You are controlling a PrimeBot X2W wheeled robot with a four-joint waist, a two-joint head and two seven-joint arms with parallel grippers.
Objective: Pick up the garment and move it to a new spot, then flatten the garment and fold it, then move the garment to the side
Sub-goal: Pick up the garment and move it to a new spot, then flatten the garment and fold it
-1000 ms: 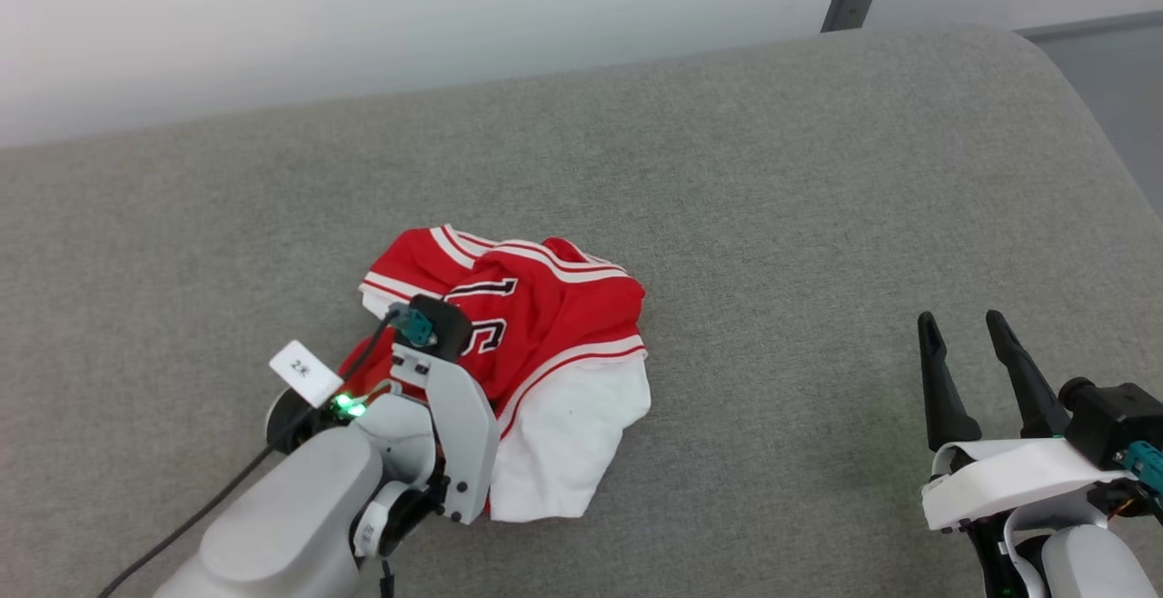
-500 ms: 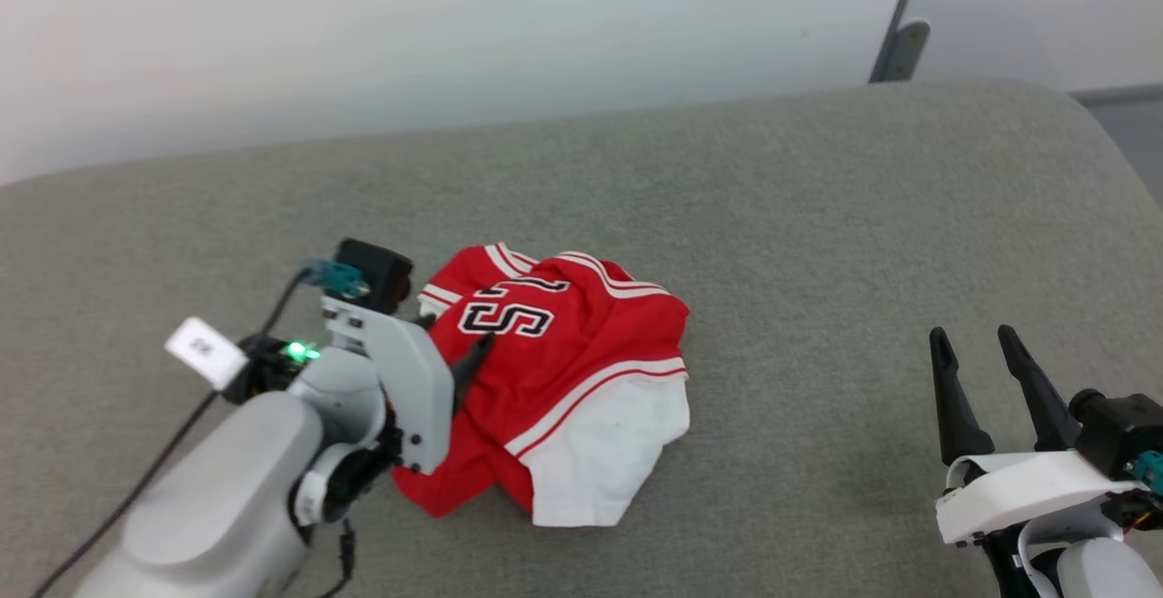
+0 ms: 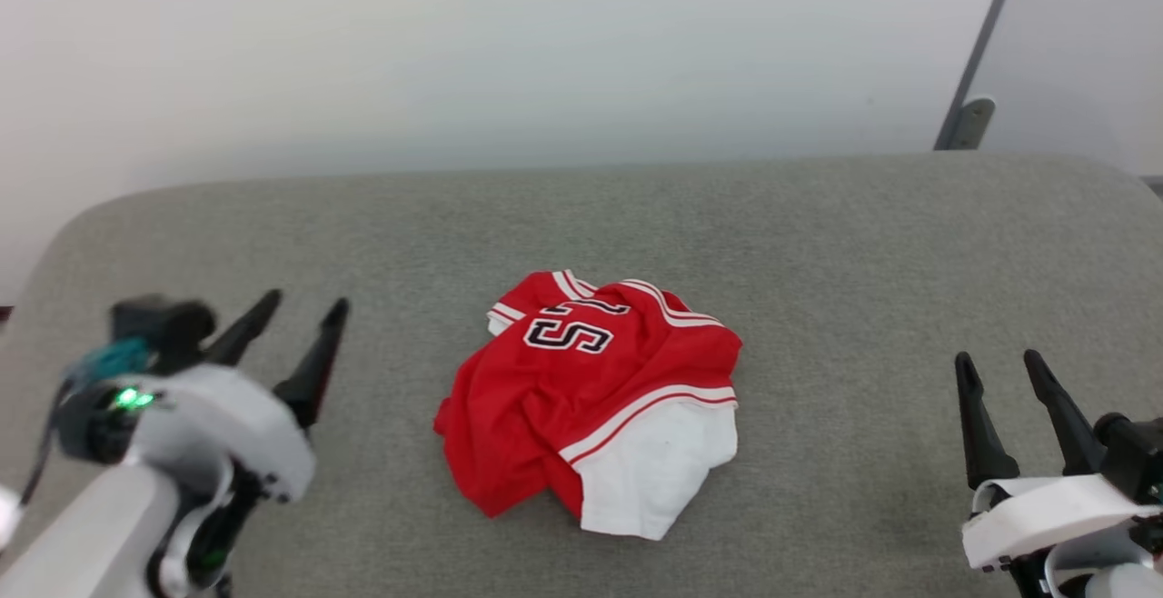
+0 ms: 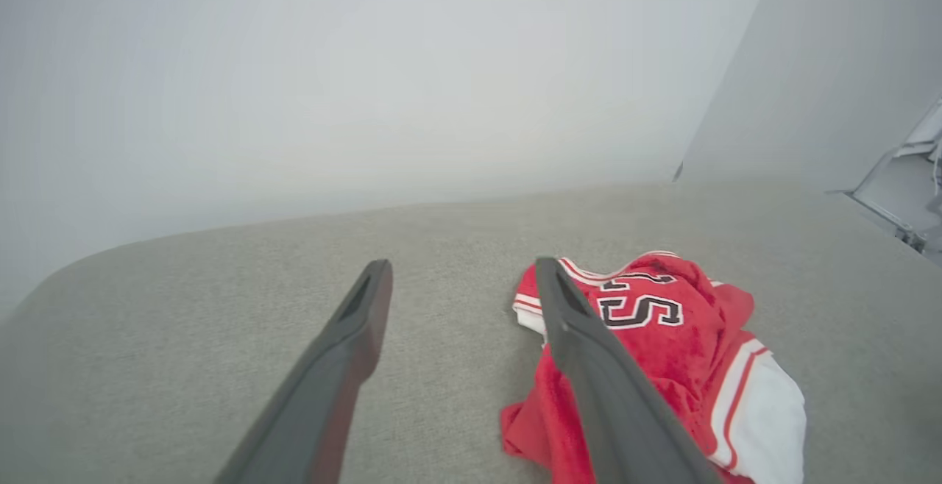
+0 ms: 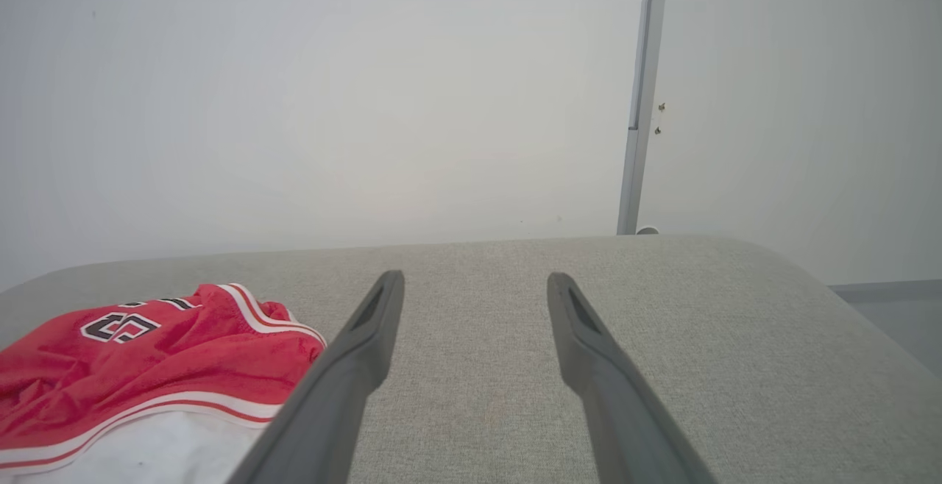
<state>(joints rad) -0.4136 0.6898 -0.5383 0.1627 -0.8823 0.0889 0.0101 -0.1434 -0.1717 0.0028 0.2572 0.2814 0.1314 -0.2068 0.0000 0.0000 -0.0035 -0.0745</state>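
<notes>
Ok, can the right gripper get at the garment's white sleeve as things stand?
Probably yes. The right gripper stands open, apart from the garment, whose white sleeve lies toward it, with bare grey cushion between them.

The jaws on both arms were pairs of long, dark, tapering fingers (image 3: 313,362) set in white moulded wrist shells (image 3: 1045,503). The left wrist carried a black camera block (image 3: 168,325) with a teal connector (image 3: 114,357) and a glowing green light (image 3: 127,396), above a pale grey forearm (image 3: 82,525).
</notes>
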